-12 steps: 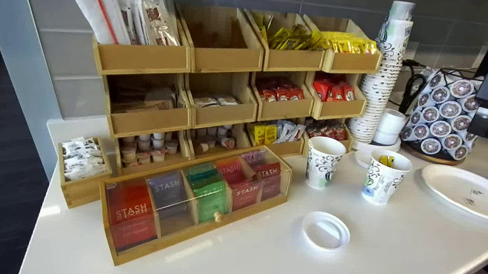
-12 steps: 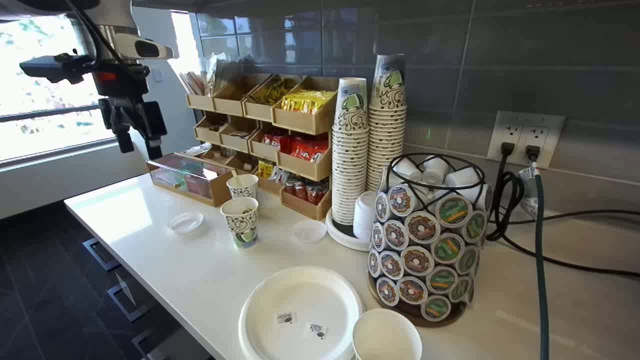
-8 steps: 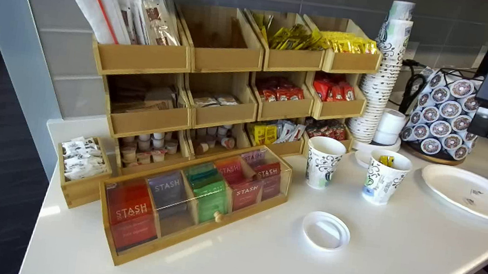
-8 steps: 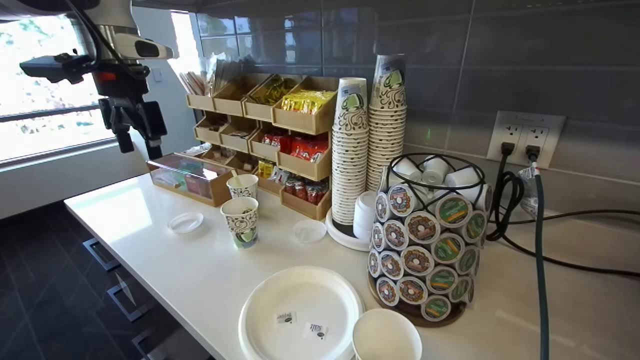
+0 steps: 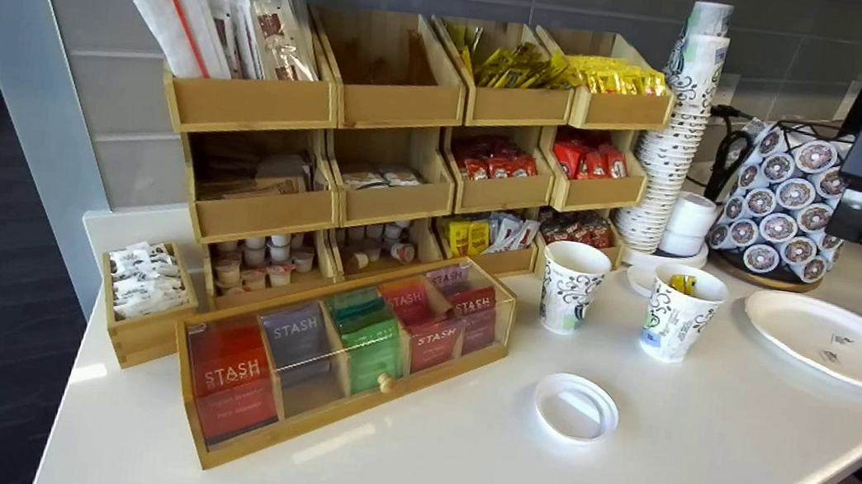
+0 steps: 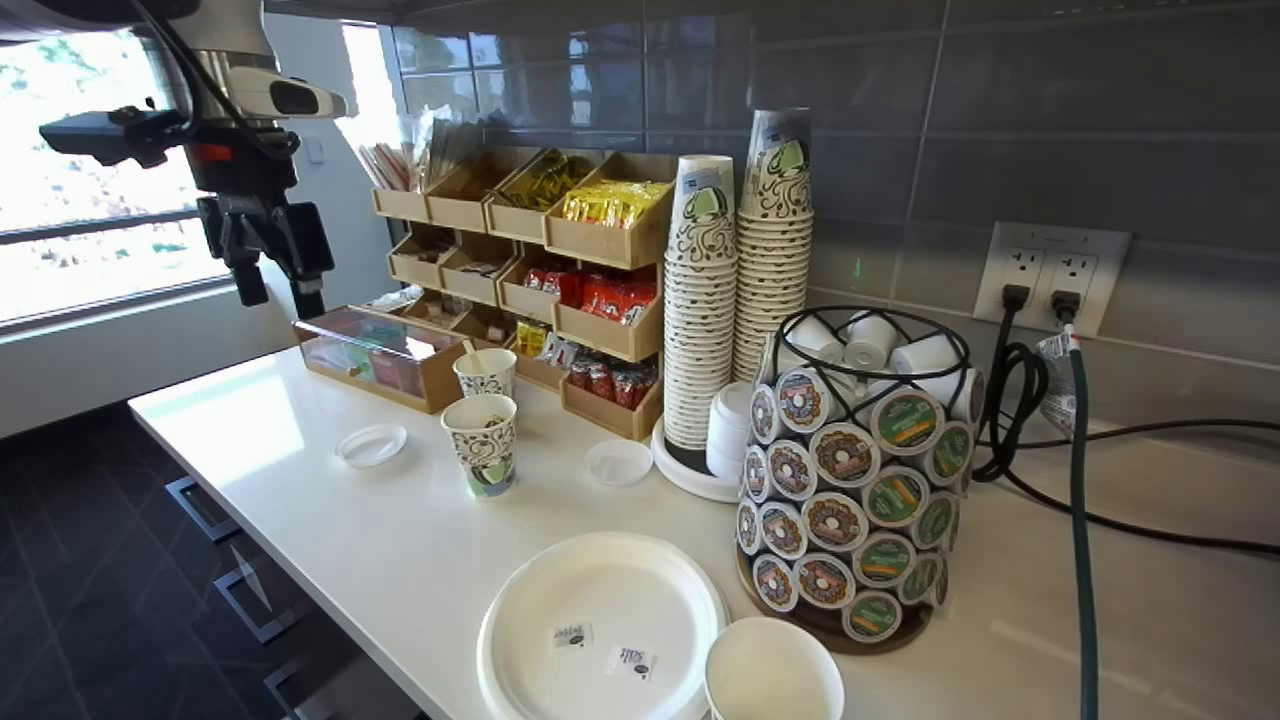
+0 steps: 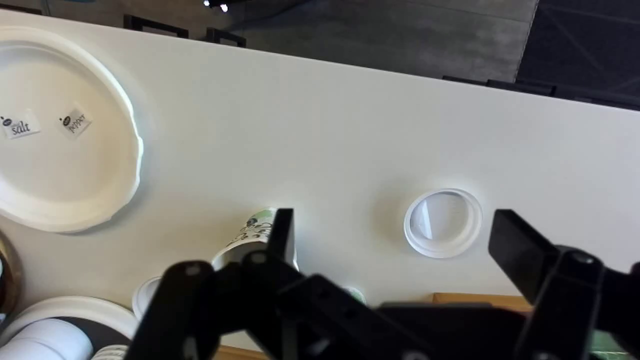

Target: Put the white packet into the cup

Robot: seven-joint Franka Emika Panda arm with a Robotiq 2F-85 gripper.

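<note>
Several things fit "white packet": a salt packet (image 7: 21,125) and a pepper packet (image 7: 76,121) lie on the white plate (image 6: 500,610), and white packets (image 5: 142,283) fill a small wooden box. White-silver packets (image 5: 511,232) stand in a lower bin. Two patterned paper cups stand upright mid-counter: a cup (image 5: 572,290) near the shelf, and a cup (image 5: 678,325) with something yellow inside. A third cup (image 6: 775,670) stands beside the plate. My gripper (image 6: 280,293) is open and empty, high above the counter. In the wrist view, the gripper's (image 7: 393,215) left finger partly hides a cup (image 7: 255,231).
A clear-lidded tea box (image 5: 342,413) stands before the wooden bin shelf (image 5: 398,109). A white lid (image 5: 576,408) lies on the counter. Tall cup stacks (image 6: 700,320) and a coffee-pod rack (image 6: 850,500) stand near the wall.
</note>
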